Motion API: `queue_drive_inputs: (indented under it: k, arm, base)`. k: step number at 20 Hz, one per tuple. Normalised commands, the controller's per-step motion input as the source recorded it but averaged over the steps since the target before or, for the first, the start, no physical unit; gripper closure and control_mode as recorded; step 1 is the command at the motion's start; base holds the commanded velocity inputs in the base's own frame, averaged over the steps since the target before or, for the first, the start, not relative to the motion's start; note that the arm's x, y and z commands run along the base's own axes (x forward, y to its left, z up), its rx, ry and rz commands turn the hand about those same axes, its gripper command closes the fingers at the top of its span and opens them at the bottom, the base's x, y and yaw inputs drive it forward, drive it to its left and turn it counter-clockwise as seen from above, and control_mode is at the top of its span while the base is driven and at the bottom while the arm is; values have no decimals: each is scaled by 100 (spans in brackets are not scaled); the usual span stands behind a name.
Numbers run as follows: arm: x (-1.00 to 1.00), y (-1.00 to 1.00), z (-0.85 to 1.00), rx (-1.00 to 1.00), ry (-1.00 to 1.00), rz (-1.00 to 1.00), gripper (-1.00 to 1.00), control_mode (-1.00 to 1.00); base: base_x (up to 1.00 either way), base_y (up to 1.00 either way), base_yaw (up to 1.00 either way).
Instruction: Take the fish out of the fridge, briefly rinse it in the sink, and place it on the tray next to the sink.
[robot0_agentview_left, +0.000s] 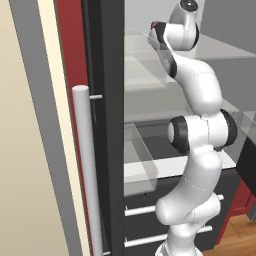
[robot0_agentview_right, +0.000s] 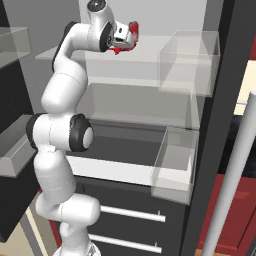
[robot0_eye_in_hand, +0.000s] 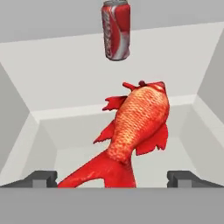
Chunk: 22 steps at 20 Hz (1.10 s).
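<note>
The white arm with dark joints reaches up into the open fridge (robot0_agentview_right: 220, 100), a tall appliance with a dark frame, a long silver bar handle, glass shelves and clear bins. Its claw (robot0_eye_in_hand: 112, 177) stands released, the two small dark fingertips (robot0_eye_in_hand: 41, 178) spread wide apart at either side of the hand view, with nothing clamped between them.

The small red-orange scaly fish (robot0_eye_in_hand: 138, 124) lies on the pale upper glass shelf (robot0_eye_in_hand: 70, 78), its broad body pointing away from the claw and its thin red tail trailing back down between the spread tips. Whether either tip touches the tail cannot be told; the tail passes nearer the tip at the left of the hand view. In the right base view the fish (robot0_agentview_right: 131, 36) shows as a red patch just past the hand, on the upper shelf toward its middle. In the left base view only a sliver of red (robot0_agentview_left: 154, 25) peeks out beside the wrist.

Farther back on the same shelf, near the rear wall, stands a red cylindrical soda can (robot0_eye_in_hand: 116, 29) with a silver top, upright and well apart from the fish. A clear bin (robot0_agentview_right: 187, 62) hangs on the door at shelf height.
</note>
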Motion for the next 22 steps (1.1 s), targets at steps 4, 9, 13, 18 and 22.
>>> queue_drive_inputs:
  k: [4,9,13,18,22]
  arm:
    - [69,-2,-1,0,0,-2,-100,-100]
    - [33,-2,-4,0,1,-5,-100,-100]
    - [-1,0,-12,0,1,-13,-100,-100]
    - [-9,0,-17,0,2,-17,-100,-100]
    - [0,0,-33,0,0,-15,100,-100]
  base:
    - [0,0,0]
    - [0,0,0]
    - [0,0,0]
    - [0,0,0]
    - [0,0,0]
